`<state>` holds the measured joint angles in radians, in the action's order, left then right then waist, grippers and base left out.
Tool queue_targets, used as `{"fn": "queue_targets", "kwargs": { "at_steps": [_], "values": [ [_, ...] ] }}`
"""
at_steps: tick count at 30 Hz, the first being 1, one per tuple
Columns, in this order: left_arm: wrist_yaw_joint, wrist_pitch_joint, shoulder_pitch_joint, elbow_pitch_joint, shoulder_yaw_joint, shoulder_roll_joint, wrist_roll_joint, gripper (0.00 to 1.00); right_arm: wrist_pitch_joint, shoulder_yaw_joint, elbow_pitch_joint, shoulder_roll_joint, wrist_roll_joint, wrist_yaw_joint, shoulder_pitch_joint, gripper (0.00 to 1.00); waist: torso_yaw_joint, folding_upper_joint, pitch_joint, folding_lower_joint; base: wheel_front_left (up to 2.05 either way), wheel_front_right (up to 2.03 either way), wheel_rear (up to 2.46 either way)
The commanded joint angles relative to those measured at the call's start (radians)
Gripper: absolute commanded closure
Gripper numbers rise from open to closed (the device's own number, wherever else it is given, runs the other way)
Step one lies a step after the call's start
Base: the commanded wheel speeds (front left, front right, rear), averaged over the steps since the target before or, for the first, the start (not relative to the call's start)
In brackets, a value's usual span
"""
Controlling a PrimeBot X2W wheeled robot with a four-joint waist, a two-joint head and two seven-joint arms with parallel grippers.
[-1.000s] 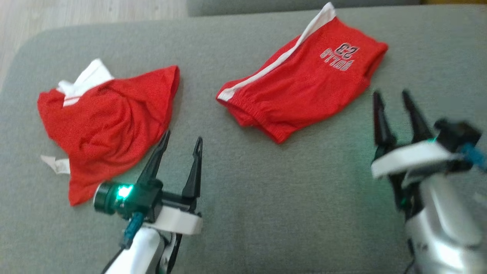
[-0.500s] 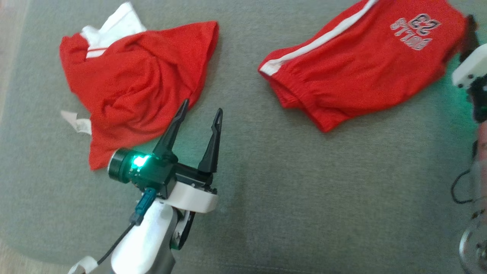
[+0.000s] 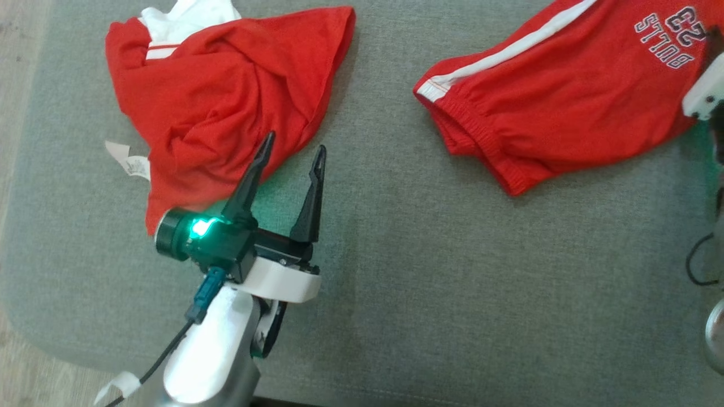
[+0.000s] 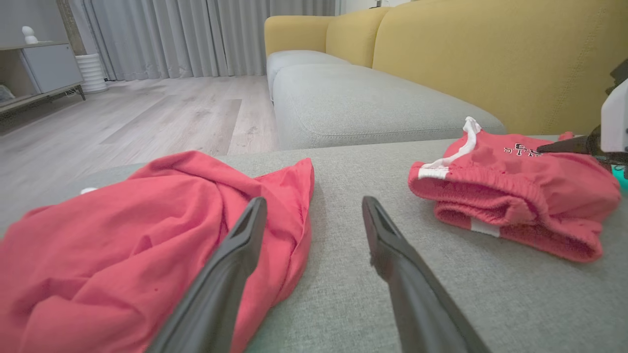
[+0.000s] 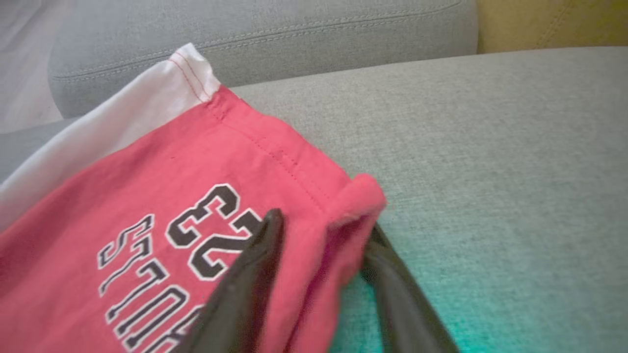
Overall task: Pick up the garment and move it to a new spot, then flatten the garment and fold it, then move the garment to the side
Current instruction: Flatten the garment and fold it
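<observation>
Folded red shorts [image 3: 565,107] with a white side stripe and "BULLS 23" print lie at the right of the grey cushion. In the right wrist view my right gripper [image 5: 324,223] straddles the shorts' [image 5: 171,196] printed corner: one finger lies on top of the cloth and the other beside its folded edge, jaws still apart. A crumpled red shirt [image 3: 220,102] with a white collar lies at the left. My left gripper [image 3: 296,142] hovers open at the shirt's near right edge with nothing between its fingers [image 4: 245,245].
The grey cushion [image 3: 452,282] ends at the wooden floor [image 3: 17,56] on the left. A white label [image 3: 127,161] sticks out beside the shirt. Behind, another grey seat [image 4: 353,103] and a yellow sofa back [image 4: 490,59] stand.
The head camera has shifted, so both garments sit higher and further right in view. My right gripper has moved from beside the shorts onto their printed end and begun to narrow. The left gripper stays open.
</observation>
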<state>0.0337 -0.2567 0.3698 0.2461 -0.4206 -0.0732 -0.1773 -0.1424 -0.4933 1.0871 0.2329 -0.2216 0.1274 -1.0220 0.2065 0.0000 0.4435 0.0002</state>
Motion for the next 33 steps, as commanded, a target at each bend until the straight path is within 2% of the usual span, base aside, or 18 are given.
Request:
{"fn": "queue_targets", "kwargs": {
  "at_steps": [1, 9, 17, 25, 33],
  "values": [
    [-0.004, -0.005, 0.013, -0.028, 0.038, -0.006, 0.007, 0.00, 0.013, 0.016, -0.003, -0.010, -0.003, 0.003, -0.010, 1.00, -0.006, 0.0000, -0.006, -0.0002, 0.00, 0.00, 0.00],
    [-0.018, -0.005, -0.023, -0.017, 0.079, -0.004, 0.022, 0.00, 0.187, 0.029, 0.054, -0.014, 0.053, 0.003, 0.010, 1.00, -0.076, 0.0000, -0.088, -0.0002, 0.00, 0.00, 0.00],
    [-0.025, -0.005, -0.081, -0.016, 0.109, -0.004, 0.037, 0.00, 0.306, 0.026, 0.070, 0.020, 0.210, 0.003, 0.136, 1.00, -0.160, 0.0000, -0.186, -0.0002, 0.00, 0.00, 0.00],
    [-0.033, -0.005, -0.127, -0.018, 0.129, -0.006, 0.047, 0.00, 0.348, 0.009, 0.031, 0.057, 0.297, 0.003, 0.280, 1.00, -0.207, 0.0000, -0.227, -0.0002, 0.00, 0.00, 0.00],
    [-0.042, -0.005, -0.133, -0.018, 0.136, -0.003, 0.056, 0.00, 0.354, 0.053, -0.027, 0.022, 0.365, 0.003, 0.297, 1.00, -0.208, 0.0000, -0.222, -0.0002, 0.00, 0.00, 0.00]
  ]
}}
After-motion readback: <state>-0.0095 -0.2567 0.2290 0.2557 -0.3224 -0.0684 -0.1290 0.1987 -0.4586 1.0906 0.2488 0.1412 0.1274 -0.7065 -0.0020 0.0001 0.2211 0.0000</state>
